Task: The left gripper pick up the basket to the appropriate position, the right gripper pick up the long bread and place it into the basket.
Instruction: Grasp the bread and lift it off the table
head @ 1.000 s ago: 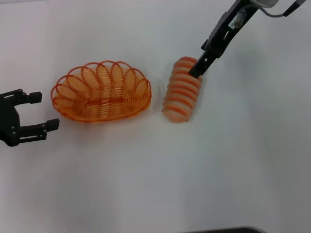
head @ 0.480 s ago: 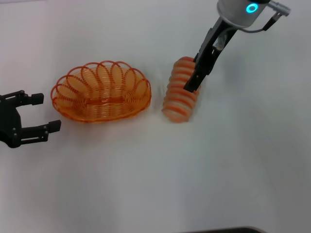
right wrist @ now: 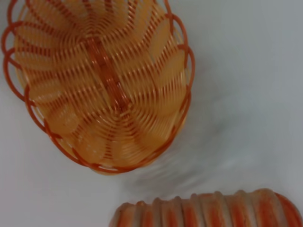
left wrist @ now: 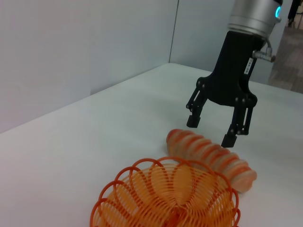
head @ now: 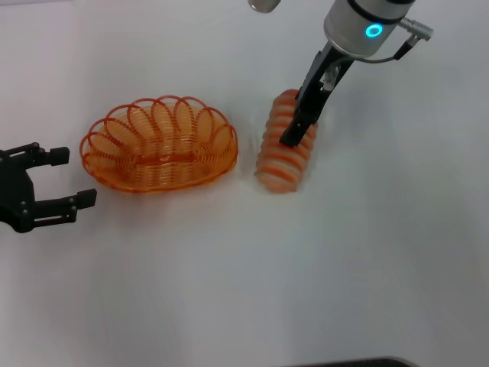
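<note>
You have two grippers, one basket and one long bread on a plain white table. The right gripper hangs directly over the long bread, its two fingers spread wide, one on each side of the loaf and just above it, holding nothing. The single loaf lies flat on the table beneath those fingers. The one orange wire basket sits upright and empty just beside the loaf, on the side toward your other arm. The left gripper rests low beyond the basket's far end, apart from it, fingers spread wide and empty.
</note>
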You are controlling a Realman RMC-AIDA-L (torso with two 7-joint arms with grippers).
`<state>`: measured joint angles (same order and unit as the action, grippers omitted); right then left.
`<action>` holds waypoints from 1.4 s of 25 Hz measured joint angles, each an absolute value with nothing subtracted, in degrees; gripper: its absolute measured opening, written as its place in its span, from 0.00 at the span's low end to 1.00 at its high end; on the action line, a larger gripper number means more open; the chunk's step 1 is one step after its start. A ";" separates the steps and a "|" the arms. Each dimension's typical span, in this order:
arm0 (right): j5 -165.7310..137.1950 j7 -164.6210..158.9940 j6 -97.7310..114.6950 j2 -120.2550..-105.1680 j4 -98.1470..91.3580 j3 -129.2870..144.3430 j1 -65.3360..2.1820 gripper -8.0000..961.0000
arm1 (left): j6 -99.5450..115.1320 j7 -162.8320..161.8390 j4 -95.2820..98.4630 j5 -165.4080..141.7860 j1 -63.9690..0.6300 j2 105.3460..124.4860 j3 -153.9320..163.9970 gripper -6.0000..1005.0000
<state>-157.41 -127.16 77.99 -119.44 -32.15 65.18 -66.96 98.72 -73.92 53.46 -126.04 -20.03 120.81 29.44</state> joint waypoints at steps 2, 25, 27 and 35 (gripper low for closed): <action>-157.41 -127.23 76.91 -119.50 -31.09 65.60 -67.08 0.95 | 98.64 -73.92 53.27 -126.04 -20.04 120.76 29.45 0.82; -156.96 -126.93 73.54 -120.09 -27.24 65.90 -67.41 0.94 | 97.73 -74.00 52.70 -126.04 -19.78 120.85 29.49 0.82; -156.96 -126.92 73.53 -120.09 -27.20 65.91 -67.21 0.94 | 97.70 -73.99 52.58 -126.04 -19.76 120.83 29.47 0.82; -157.05 -126.88 73.02 -120.12 -26.66 65.92 -67.06 0.92 | 97.65 -73.90 52.55 -126.04 -19.69 120.83 29.44 0.82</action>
<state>-157.05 -126.88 73.02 -120.12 -26.66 65.92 -67.06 97.65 -73.90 52.55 -126.04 -19.69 120.83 29.44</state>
